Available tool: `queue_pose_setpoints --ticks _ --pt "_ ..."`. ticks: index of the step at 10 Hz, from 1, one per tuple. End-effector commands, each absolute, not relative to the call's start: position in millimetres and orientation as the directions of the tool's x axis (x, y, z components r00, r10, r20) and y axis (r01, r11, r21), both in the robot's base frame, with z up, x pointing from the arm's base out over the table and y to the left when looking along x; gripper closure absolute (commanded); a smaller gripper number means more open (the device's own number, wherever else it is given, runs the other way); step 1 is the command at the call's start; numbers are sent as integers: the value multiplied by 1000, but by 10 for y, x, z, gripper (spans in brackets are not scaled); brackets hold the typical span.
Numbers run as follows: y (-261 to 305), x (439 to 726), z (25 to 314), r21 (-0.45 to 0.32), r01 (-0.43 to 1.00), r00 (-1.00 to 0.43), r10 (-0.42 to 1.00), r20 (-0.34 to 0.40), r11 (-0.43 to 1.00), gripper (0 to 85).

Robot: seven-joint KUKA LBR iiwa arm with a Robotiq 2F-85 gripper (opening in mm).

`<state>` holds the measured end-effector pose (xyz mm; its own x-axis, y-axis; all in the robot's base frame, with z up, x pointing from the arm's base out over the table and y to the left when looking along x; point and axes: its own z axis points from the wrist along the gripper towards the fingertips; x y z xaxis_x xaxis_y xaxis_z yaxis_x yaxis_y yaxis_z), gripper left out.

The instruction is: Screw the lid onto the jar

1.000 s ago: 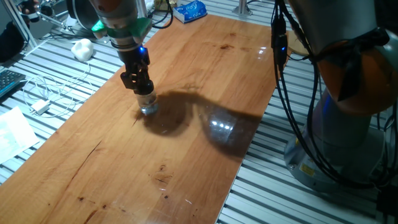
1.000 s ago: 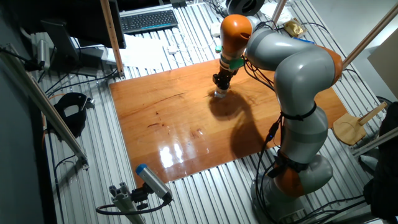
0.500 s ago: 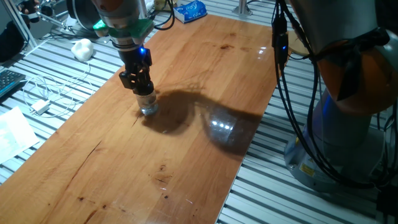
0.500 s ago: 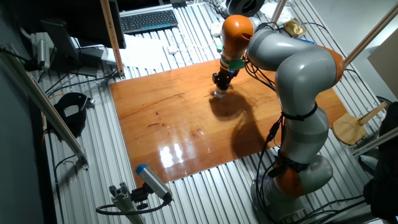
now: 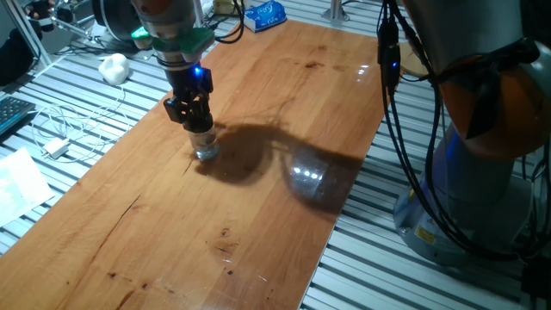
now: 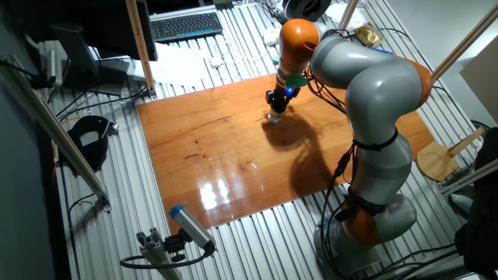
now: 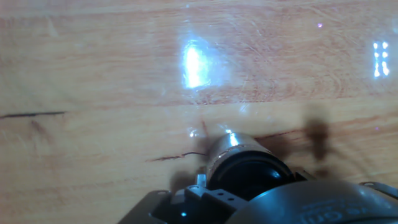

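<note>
The clear glass jar (image 5: 206,150) stands upright on the wooden table (image 5: 284,112), left of its middle. My gripper (image 5: 200,126) points straight down right over the jar, its black fingers shut on the black lid, which sits on the jar's mouth and is hard to tell from the fingers. From the other fixed view the jar (image 6: 275,119) shows as a small glint under the gripper (image 6: 277,110). The hand view has the jar (image 7: 231,149) low in the middle with the dark lid (image 7: 250,178) on its near end; the fingertips are hidden there.
A white lumpy object (image 5: 113,67) and white cables (image 5: 65,129) lie on the slatted surface left of the table. A blue packet (image 5: 263,15) sits at the table's far end. The robot's base and hanging cables (image 5: 392,103) stand to the right. A keyboard (image 6: 185,26) is behind.
The hand has turned a little about its vertical axis over the jar; its blue light has shifted slightly. The jar has stayed in place.
</note>
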<state>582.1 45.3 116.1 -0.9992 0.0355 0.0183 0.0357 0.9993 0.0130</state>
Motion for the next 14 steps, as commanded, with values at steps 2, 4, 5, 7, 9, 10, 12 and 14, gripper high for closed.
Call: queue_pose_setpoints --ticks 2,4,5,7,9,10,12,14 --pt "459 5818 1164 32 90 -996 89 16 995 340" --pt "460 5807 1156 51 137 -991 136 14 989 340" --pt "464 5799 1150 48 155 -988 155 13 987 340" --pt "469 5789 1149 51 181 -983 181 4 982 340" --pt "469 5788 1147 53 202 -979 202 -5 978 340" --pt "469 5787 1147 52 211 -977 212 -8 976 340" --pt "468 5788 1149 49 218 -976 219 -8 975 340" --pt "468 5789 1152 31 203 -979 204 -8 979 340"
